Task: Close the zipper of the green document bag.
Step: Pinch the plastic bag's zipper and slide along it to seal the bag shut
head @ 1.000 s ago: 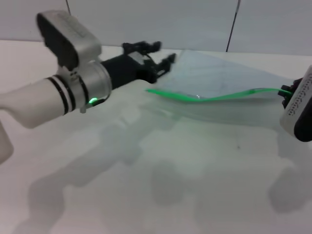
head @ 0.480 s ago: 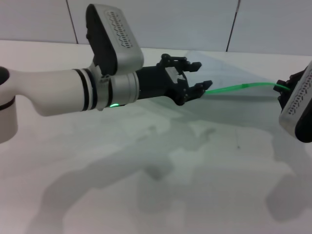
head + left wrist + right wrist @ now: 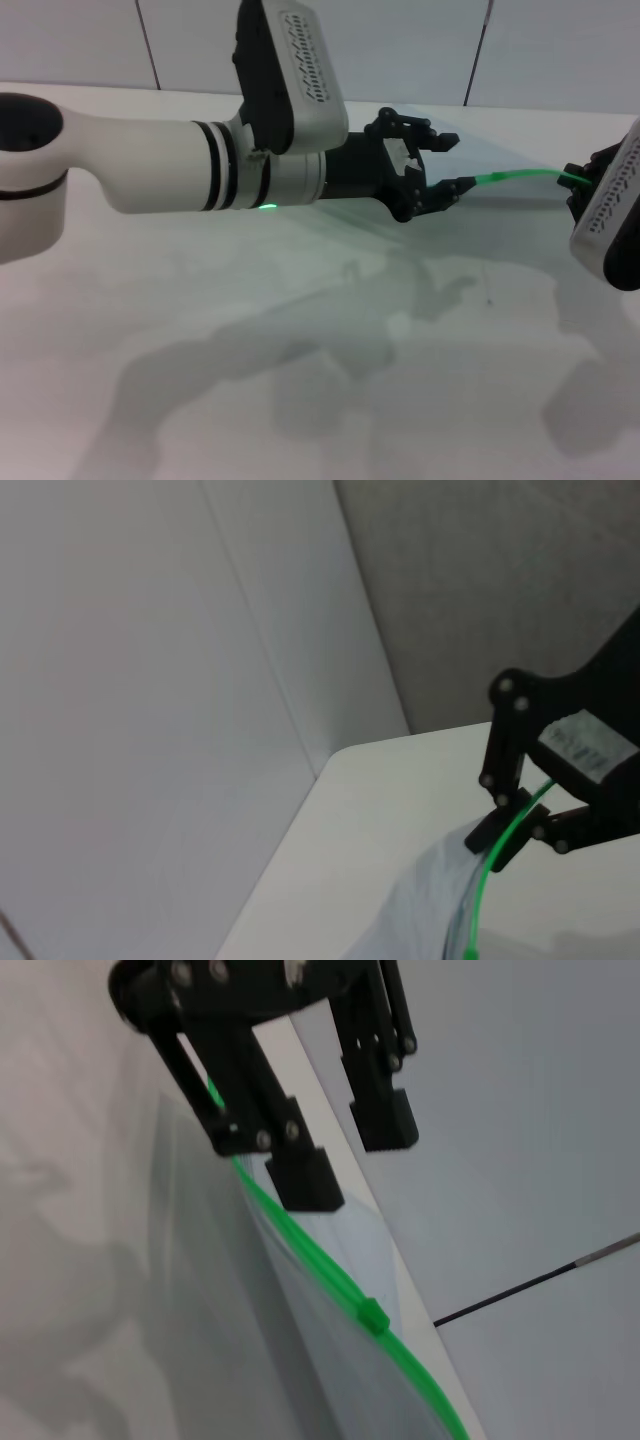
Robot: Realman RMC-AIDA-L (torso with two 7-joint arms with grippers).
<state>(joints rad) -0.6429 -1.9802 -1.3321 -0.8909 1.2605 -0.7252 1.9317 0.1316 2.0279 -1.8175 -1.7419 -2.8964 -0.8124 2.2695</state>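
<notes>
Right wrist view shows the left gripper [image 3: 340, 1155] with jaws apart beside the thin bright green plastic zipper [image 3: 330, 1278], its small slider tab [image 3: 372, 1314] lying past them; closing now would likely miss it. The right gripper [image 3: 582, 188] pinches the strip's far end of the translucent blue-grey document bag [image 3: 300, 1360].

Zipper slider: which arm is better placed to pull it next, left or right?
Left, probably. The left gripper is open beside the zipper, close to the slider. The right gripper is shut on the zipper's end, anchoring it.

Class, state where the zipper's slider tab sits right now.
In the right wrist view the slider tab sits on the zipper, between the two claws and touched by neither; the left claw is open.
</notes>
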